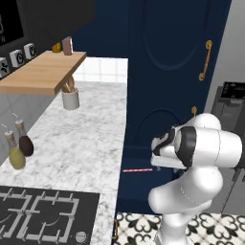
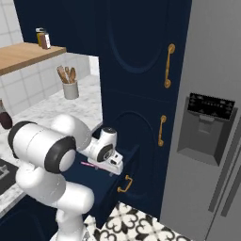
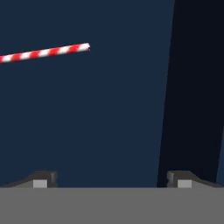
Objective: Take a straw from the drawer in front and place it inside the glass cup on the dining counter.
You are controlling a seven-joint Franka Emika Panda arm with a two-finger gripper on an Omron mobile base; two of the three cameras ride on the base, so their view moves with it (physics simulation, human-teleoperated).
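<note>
Here the claw [image 3: 112,177] is seen in the hand view with its two finger tips spread wide apart at the bottom of the frame — nothing is held between them. The straw [image 3: 43,52], striped red and white, is laid flat on the navy floor of the drawer [image 3: 109,113] in the upper left of that frame, well apart from the tips. In the left base view the straw is shown at the frame's centre — just left of the arm's wrist, beside the marble bench [image 1: 76,139].
</note>
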